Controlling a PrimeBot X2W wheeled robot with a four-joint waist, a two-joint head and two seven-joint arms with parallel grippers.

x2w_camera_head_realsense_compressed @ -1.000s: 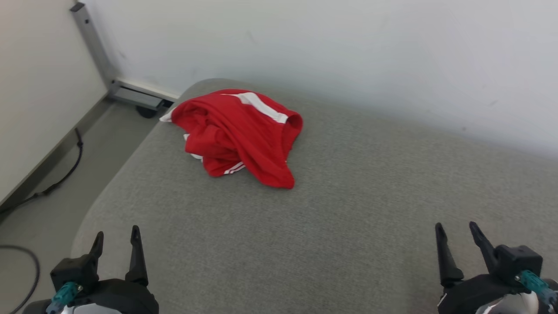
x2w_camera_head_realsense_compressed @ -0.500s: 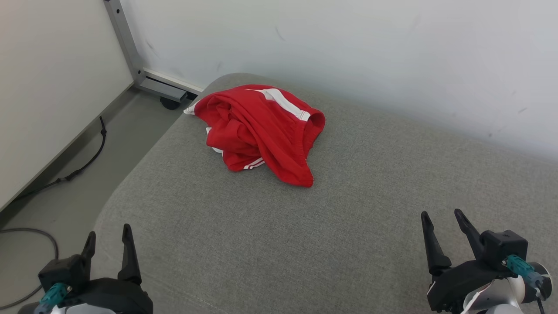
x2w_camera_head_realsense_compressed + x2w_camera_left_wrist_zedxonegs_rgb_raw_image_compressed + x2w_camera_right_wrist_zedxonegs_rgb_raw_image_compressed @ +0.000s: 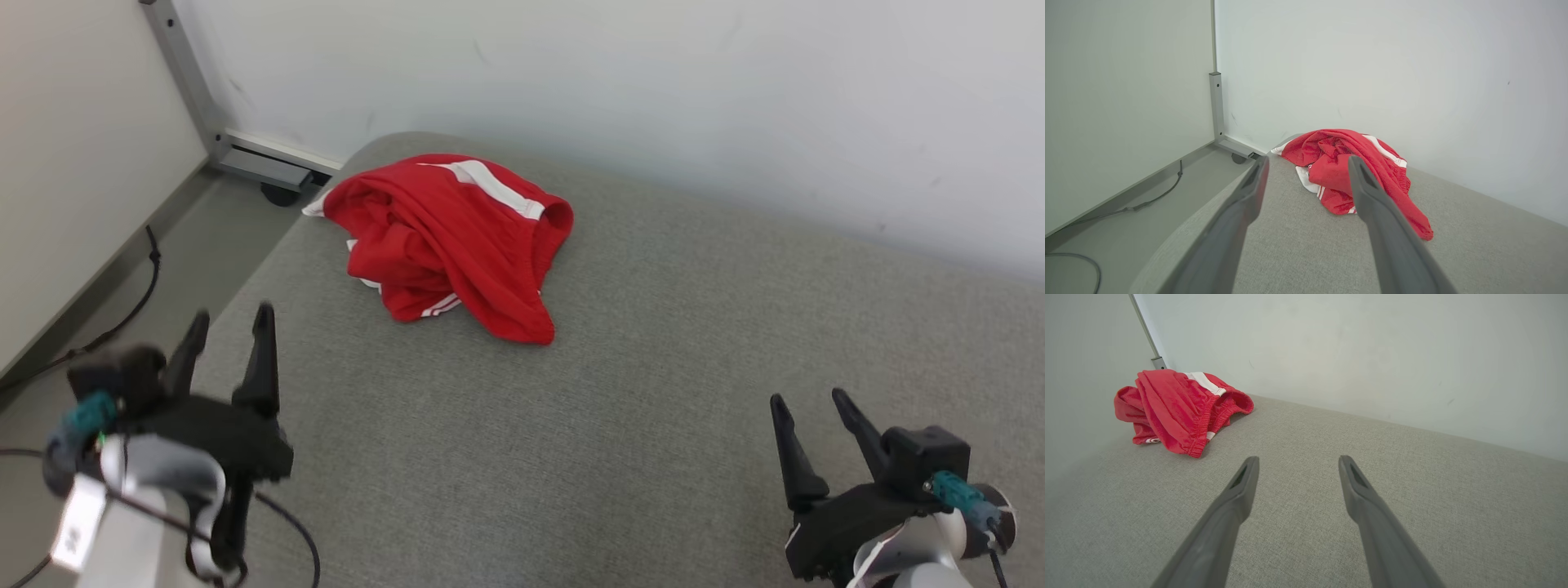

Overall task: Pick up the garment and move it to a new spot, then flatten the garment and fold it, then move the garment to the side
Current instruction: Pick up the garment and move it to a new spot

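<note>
Red garment (image 3: 449,245) was found crumpled at far-left corner of cushion (image 3: 653,367); left gripper (image 3: 232,312) was aimed at it, jaws spread, empty, guess for first grab; right gripper (image 3: 808,398) was parked low, likewise spread, empty

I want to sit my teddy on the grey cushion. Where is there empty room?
Most bare grey cushion lies right of the red garment, between the wall and the right pincer. More lies in front of the garment, across to the left pincer. The far left corner is crowded by the garment.
</note>
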